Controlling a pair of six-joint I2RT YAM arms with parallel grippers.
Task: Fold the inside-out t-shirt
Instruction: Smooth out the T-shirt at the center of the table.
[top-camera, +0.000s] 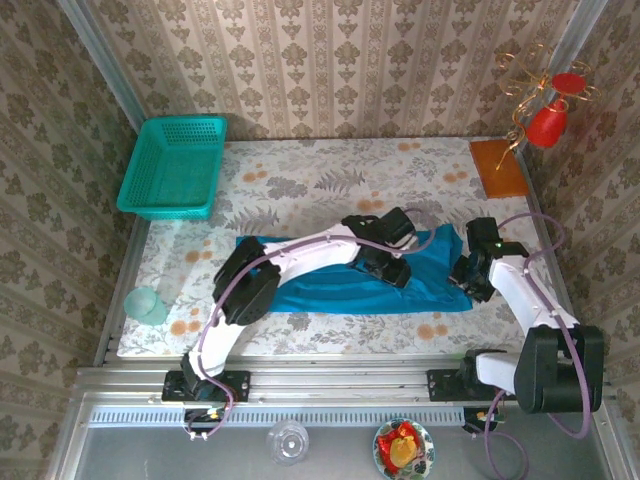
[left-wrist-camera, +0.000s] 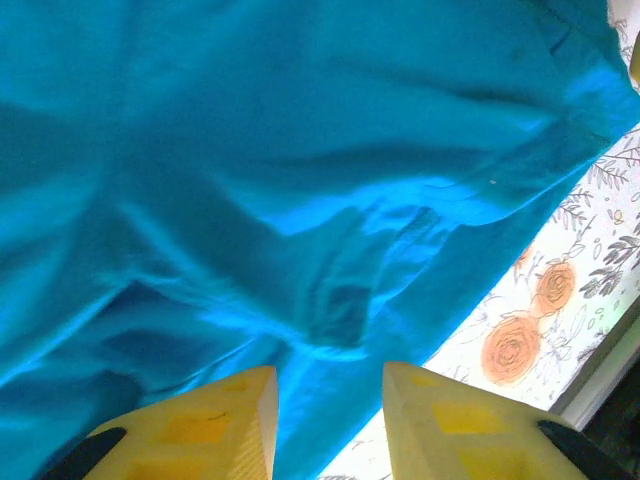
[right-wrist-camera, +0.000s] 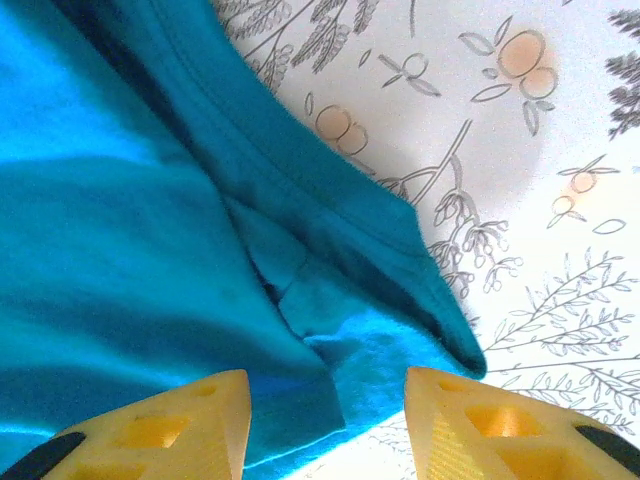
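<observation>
t-shirt (top-camera: 330, 292) flat on table (top-camera: 300, 185), in near half, long axis left to right, hemmed corner at right end. left tool (left-wrist-camera: 330, 385) over its right half, fingers apart, gripping nothing. right tool (right-wrist-camera: 328, 388) above that corner, likewise apart.

Teal t-shirt (right-wrist-camera: 120, 230) hem on floral tablecloth (right-wrist-camera: 520, 150) beneath tool (right-wrist-camera: 325, 385), jaws apart.

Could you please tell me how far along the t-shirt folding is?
Partly done, it seems. The teal-blue cloth t-shirt lies as a long, flattish band across the floral-covered table, so a first fold looks made. In hand: the left hand hangs open over its middle, the right hand open over a seamed corner at its right end. Left: folding the band into a compact stack.
</observation>
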